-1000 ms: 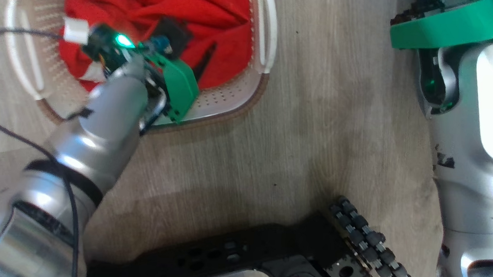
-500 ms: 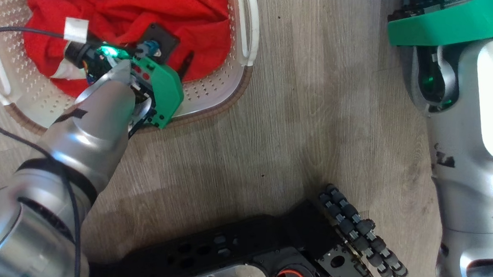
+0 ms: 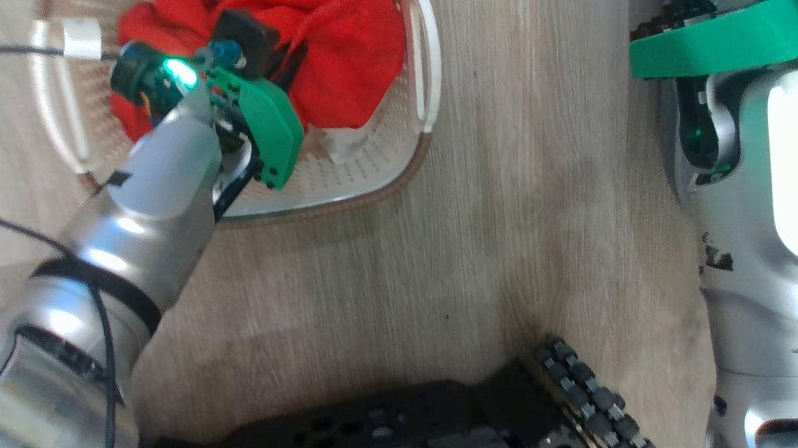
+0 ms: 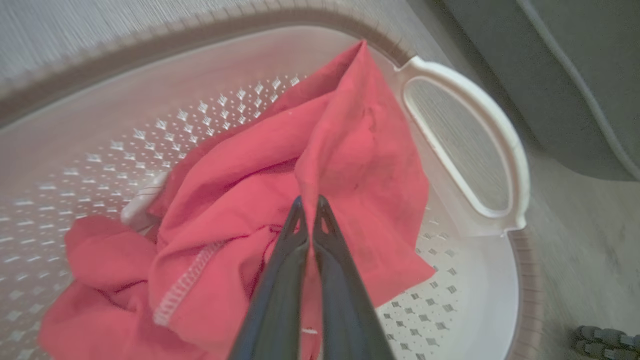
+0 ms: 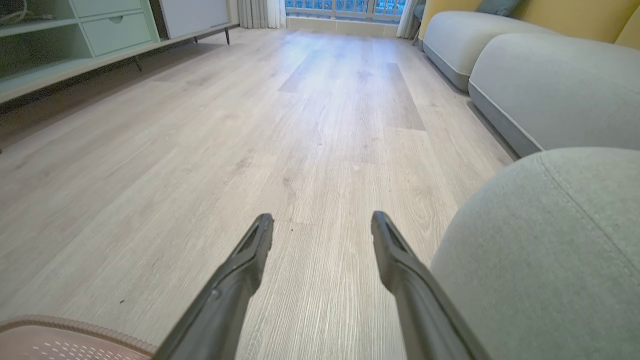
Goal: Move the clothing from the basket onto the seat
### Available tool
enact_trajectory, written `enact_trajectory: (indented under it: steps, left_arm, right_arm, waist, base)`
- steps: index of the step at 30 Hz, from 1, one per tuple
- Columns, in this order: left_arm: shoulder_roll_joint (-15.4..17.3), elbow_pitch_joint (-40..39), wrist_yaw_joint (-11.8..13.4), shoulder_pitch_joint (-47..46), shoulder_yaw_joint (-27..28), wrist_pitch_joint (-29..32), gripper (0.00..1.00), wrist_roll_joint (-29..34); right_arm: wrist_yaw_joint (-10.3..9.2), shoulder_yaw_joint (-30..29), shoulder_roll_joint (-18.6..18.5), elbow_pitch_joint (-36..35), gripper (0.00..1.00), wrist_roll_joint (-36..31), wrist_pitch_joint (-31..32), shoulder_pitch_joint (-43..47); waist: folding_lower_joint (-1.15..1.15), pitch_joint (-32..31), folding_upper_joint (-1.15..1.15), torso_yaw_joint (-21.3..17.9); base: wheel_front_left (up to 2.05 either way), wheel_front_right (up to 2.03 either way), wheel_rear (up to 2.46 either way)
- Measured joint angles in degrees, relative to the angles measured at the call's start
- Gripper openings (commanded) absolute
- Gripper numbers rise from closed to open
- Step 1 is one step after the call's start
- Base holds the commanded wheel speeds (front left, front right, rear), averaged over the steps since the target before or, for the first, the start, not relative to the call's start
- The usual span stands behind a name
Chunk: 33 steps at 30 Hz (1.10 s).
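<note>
The clothing (image 4: 320, 150) lies heaped in the basket (image 4: 125, 125), most of it on the perforated floor, with one red fold drawn up into a peak. The left gripper (image 4: 310, 210) is closed almost fingertip to fingertip on that fold (a thin pinch of cloth, not a handful), so the likeliest failure is the fabric sliding out once the weight of the rest hangs from it. The pile may also be more than one garment, in which case only part would come away. A trailing hem could catch the white handle (image 4: 467, 145) or the rim and drag or tip the light basket. The right gripper (image 5: 322, 225) is wide open and holds nothing, over the floor (image 5: 325, 125) beside the seat (image 5: 550, 250).
</note>
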Motion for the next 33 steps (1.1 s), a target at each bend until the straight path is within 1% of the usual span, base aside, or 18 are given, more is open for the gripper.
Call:
enact_trajectory:
  steps: [5, 10, 19, 25, 33]
  left_arm:
    - [0.12, -4.25, 0.02, 4.95, 4.3, 0.01, 0.0, 0.01]
    - [0.07, -8.06, 0.05, 9.28, 9.29, 0.01, 0.0, 0.33]
    - [-0.65, -13.92, 0.12, 17.08, 17.51, 0.01, 0.0, 4.23]
    - [-1.47, -17.17, 0.1, 20.16, 20.59, 0.01, 0.0, 8.27]
    - [-2.04, -21.16, 0.03, 22.71, 24.13, 0.01, 0.0, 10.85]
  right_arm:
    - [0.0, -0.02, -0.01, 1.64, 1.0, -0.98, 0.0, 0.51]
    - [0.0, 0.27, -0.01, 3.85, 1.0, -1.83, 0.0, 2.91]
    - [0.0, 0.64, -0.13, 7.39, 1.0, -2.22, 0.0, 7.62]
    - [0.0, 2.04, -0.9, 9.43, 1.0, -2.01, 0.0, 11.66]
    - [0.0, 1.92, -1.26, 11.14, 1.0, -1.52, 0.0, 16.26]
  waist:
    - [0.0, -5.11, 0.0, 1.78]
    - [0.0, -10.9, 0.0, 3.53]
    - [-0.01, -21.54, 0.0, 6.46]
    - [-0.01, -28.03, 0.0, 8.43]
    - [-0.01, -35.28, 0.0, 10.4]
  base:
    - [0.0, 0.0, 0.0]
    - [0.0, 0.0, 0.0]
    - [0.0, 0.0, 0.0]
    - [0.0, 0.0, 0.0]
    - [0.0, 0.0, 0.0]
